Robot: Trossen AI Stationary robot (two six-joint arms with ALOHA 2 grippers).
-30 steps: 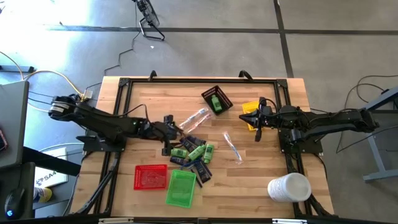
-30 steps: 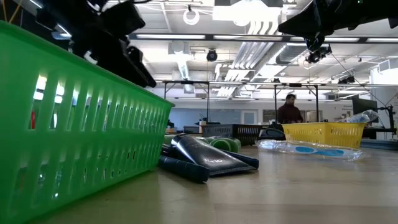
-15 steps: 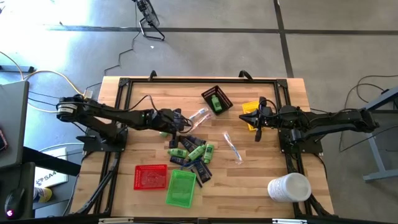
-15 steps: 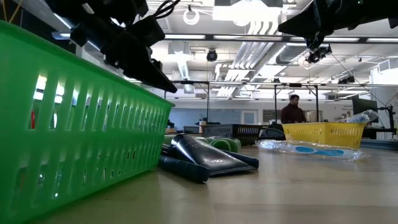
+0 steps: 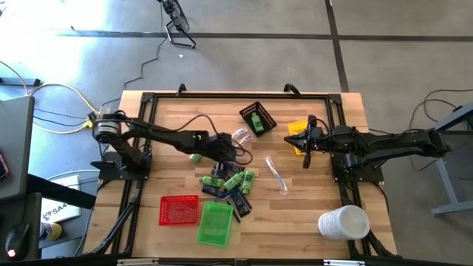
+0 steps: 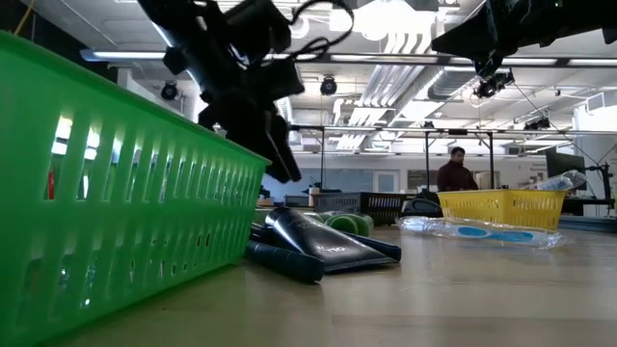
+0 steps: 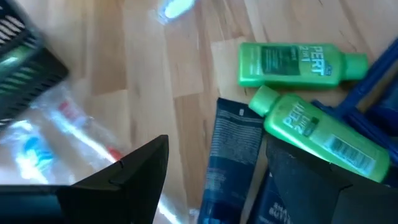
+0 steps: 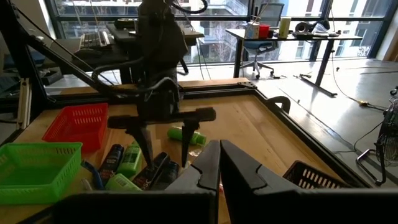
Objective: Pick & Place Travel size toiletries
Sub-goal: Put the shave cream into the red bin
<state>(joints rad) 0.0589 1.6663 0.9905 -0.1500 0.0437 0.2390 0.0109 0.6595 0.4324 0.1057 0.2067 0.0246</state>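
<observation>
Wooden surface point(image 5: 170, 125): left pincer point(image 5: 235, 153), fingers spread and empty, has swept right, now above toiletries pile point(image 5: 228, 185); pick looks imminent. Right pincer point(image 5: 305, 154) closed, idle.

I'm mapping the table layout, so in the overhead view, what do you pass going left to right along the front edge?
Red tray → green tray → big white cylinder.
</observation>
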